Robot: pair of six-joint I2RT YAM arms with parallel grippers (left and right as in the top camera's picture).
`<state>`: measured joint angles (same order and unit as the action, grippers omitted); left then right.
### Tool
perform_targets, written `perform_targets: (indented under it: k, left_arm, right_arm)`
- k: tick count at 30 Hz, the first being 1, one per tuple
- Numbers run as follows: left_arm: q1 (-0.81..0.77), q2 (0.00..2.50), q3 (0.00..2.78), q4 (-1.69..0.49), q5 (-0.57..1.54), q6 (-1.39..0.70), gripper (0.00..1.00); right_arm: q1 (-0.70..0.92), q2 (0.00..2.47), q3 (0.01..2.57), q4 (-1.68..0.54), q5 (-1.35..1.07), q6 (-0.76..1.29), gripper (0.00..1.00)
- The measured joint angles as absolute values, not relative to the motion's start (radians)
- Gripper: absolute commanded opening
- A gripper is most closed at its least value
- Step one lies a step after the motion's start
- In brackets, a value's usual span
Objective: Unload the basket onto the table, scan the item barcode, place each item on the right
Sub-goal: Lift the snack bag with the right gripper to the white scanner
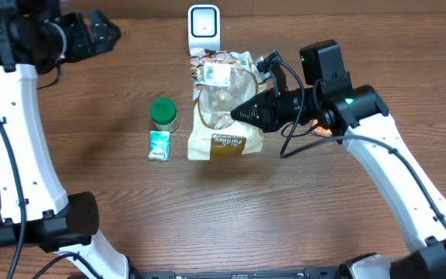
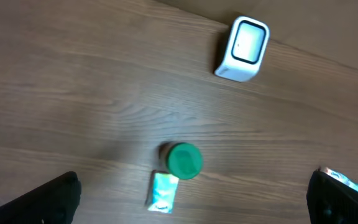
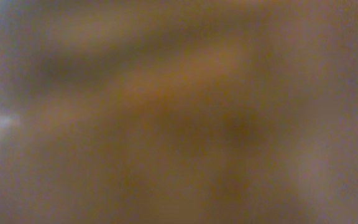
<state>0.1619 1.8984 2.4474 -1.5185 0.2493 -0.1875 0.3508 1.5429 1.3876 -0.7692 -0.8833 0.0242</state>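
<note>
A wooden table (image 1: 231, 209) seen from above. Bare wood runs wide along the near side and between the left arm and the jar. The far middle is crowded.

One bag (image 1: 224, 124) – clear plastic, brown label – hangs in the air at centre, its far edge reaching the foot of one white scanner (image 1: 204, 28). One green-lidded jar (image 1: 163, 113) stands just left of the bag, and one small teal packet (image 1: 159, 145) lies just near of the jar.

Two arms. The right gripper (image 1: 240, 113) comes in from the right, jaws closed, pinching the bag. Its own camera shows only a brown blur. The left gripper (image 1: 103, 31) hangs at the far left corner – jaws spread wide, holding nothing.
</note>
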Motion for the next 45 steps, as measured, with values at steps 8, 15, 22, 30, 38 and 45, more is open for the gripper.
perform_targets:
  k: [8, 15, 22, 30, 38, 45]
  left_arm:
    - [0.170, 1.898, 2.447, -1.521, 0.245, -0.187, 1.00]
    - [0.170, 1.898, 2.447, -1.523, 0.240, -0.187, 1.00]
    - [0.170, 1.898, 2.447, -1.523, 0.237, -0.187, 1.00]
    - [0.170, 1.898, 2.447, -1.524, 0.234, -0.187, 1.00]
    - [0.170, 1.899, 2.447, -1.523, 0.234, -0.187, 1.00]
    - [0.170, 1.899, 2.447, -1.523, 0.234, -0.187, 1.00]
  right_arm:
    - [0.363, 1.537, 1.388, -0.787, -0.810, 0.069, 0.04]
    - [0.397, 1.614, 1.625, -1.034, -0.519, 0.121, 0.04]
    - [0.494, 1.876, 2.089, -1.040, -0.006, 0.064, 0.04]
    - [0.567, 2.150, 2.106, -0.502, 0.620, -0.247, 0.11]
    - [0.564, 2.365, 2.106, -0.037, 0.799, -0.677, 0.04]
    - [0.566, 2.416, 2.106, 0.025, 0.815, -0.819, 0.04]
